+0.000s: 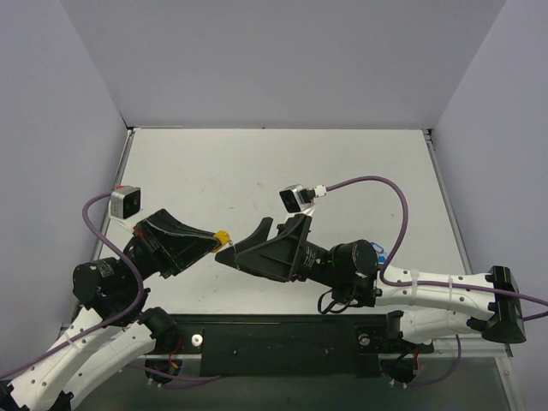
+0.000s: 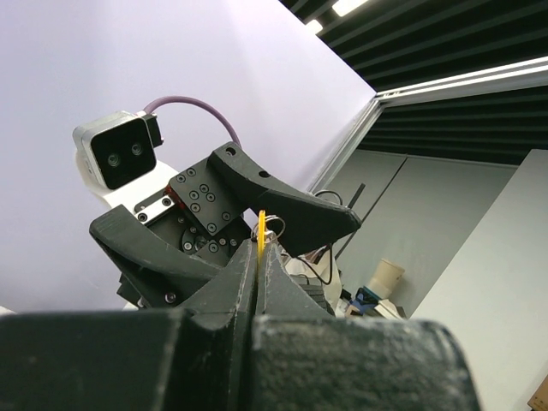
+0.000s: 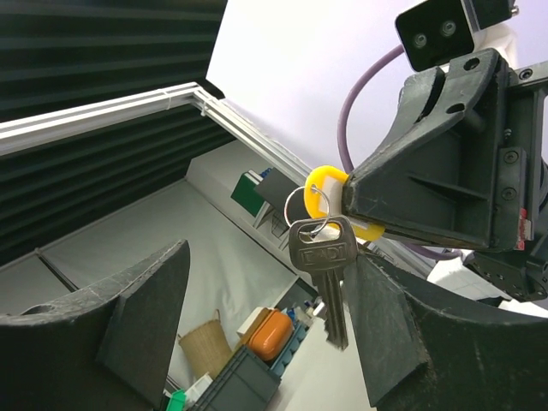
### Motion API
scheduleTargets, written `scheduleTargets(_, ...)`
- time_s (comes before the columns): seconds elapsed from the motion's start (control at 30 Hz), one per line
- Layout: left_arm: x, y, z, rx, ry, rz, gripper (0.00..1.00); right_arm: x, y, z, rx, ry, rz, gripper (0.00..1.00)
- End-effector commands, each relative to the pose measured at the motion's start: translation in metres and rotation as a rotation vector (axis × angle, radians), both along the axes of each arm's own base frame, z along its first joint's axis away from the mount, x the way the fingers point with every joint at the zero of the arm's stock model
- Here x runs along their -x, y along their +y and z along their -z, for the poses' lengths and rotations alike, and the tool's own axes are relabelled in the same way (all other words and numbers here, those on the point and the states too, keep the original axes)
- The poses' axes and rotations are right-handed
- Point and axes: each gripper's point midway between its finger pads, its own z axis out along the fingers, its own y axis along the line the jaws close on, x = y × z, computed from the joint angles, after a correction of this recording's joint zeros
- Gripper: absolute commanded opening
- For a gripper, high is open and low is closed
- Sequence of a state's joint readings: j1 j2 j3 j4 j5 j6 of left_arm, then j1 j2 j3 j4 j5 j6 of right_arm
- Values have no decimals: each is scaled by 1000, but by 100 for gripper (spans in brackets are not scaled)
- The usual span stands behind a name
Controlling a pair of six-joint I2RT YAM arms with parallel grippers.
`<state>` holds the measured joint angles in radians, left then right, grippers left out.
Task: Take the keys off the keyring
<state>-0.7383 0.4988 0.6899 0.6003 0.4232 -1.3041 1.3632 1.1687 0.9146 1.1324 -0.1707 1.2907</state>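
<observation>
My left gripper is shut on the yellow key tag and holds it above the table. The thin keyring passes through that tag. A bare silver key hangs from the ring, blade down. My right gripper faces the left one with its jaws open around the hanging key; the key sits close to the right-hand finger, and I cannot tell whether they touch. In the left wrist view, the yellow tag shows edge-on between my left gripper's shut jaws, with the keyring just beyond.
Both grippers meet over the near-left part of the white table. Lilac walls close in the left, back and right sides. A black base plate runs along the near edge between the arm bases.
</observation>
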Motion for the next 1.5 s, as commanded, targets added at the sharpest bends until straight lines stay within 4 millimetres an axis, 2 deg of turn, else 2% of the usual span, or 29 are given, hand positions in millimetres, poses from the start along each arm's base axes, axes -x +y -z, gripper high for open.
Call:
scheduleTargets(0.0,12,13,-23,52,-54,-16,0,6,-39,-45,-186,-29,16,65)
scheduleTargets(0.43,14,13,-23,61,-57,-1,0,1,-35,-41,-169,-12,40,59)
scheduleTargets(0.7,15,14,-23,61,-59,-1,0,-2,-30,-37,-148,-3,48,48)
scheduleTargets(0.87,14,14,-21,60,-57,-3,0,-3,-27,-33,-116,-6,60,38)
scheduleTargets(0.9,15,14,-21,60,-59,-4,0,-5,-25,-31,-101,-5,64,33)
scheduleTargets(1.07,14,14,-19,52,-60,-10,0,-7,-22,-26,-63,-6,82,20)
scheduleTargets(1.17,15,14,-18,49,-61,-13,0,-8,-16,-20,-17,-5,87,5)
scheduleTargets(1.23,15,14,-18,46,-62,-16,0,-10,-13,-17,18,-10,97,0)
scheduleTargets(1.37,17,15,-16,23,-68,-24,0,-8,-8,-8,104,-55,110,0)
scheduleTargets(1.47,15,13,-8,-32,-57,-47,0,-2,-3,10,238,-122,107,0)
